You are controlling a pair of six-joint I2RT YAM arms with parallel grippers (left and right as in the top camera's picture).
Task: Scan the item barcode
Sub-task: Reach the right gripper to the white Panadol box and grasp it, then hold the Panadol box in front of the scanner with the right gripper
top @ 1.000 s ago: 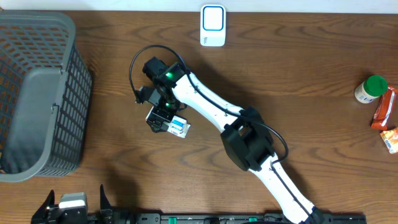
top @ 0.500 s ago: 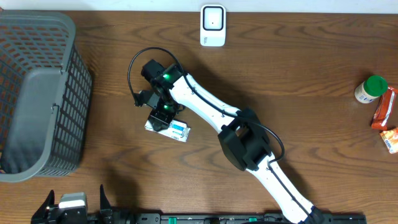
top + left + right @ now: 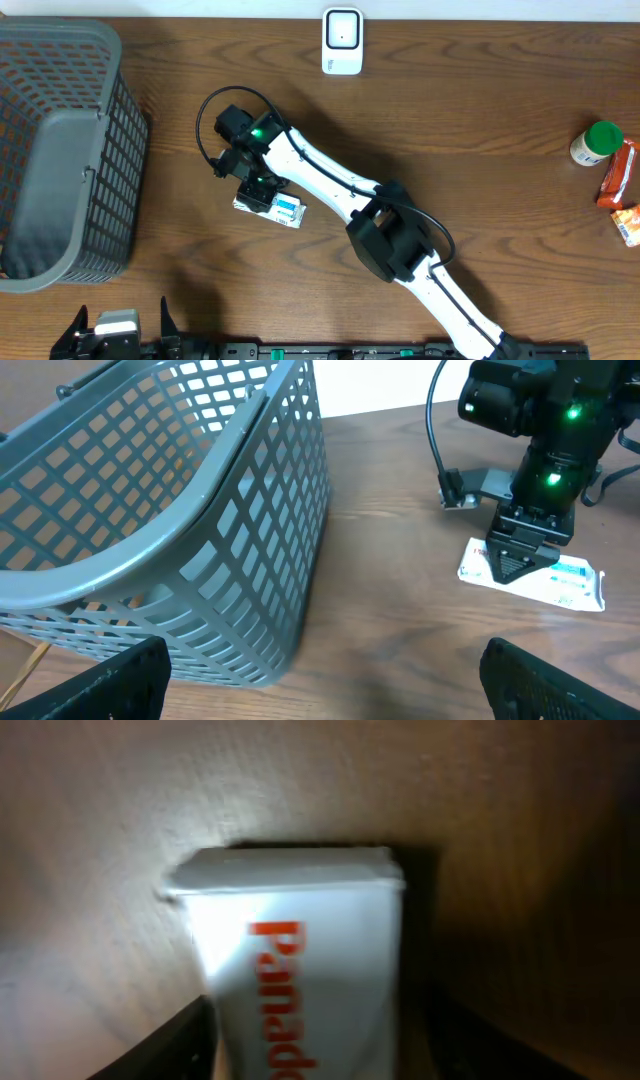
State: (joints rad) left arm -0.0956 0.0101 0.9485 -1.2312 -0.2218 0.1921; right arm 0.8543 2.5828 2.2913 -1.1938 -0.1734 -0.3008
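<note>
Jaws of the left gripper [image 3: 120,322] stand fully apart at the near edge of the tabletop [image 3: 480,110], holding nothing, well apart from the work. Farther in, left of centre, the medicine box [image 3: 288,210] lies flat on the wood, white with red lettering that begins "Panad". The right gripper [image 3: 258,193] is down over the box's left end, its jaws partly open on either side of it. The wrist view shows them dark at each flank, but whether they press the box yet I cannot tell. To the left stands the grey mesh basket [image 3: 118,170]; at the right edge are a green-capped bottle [image 3: 596,143] and orange packets [image 3: 620,180], all well apart from the box. At the far edge sits the white scanner [image 3: 342,40]. The step in hand looks like the pickup. Next the grip must be made firm, the box lifted, carried far and right, and its barcode face turned to the scanner; which face bears the barcode is not visible.
</note>
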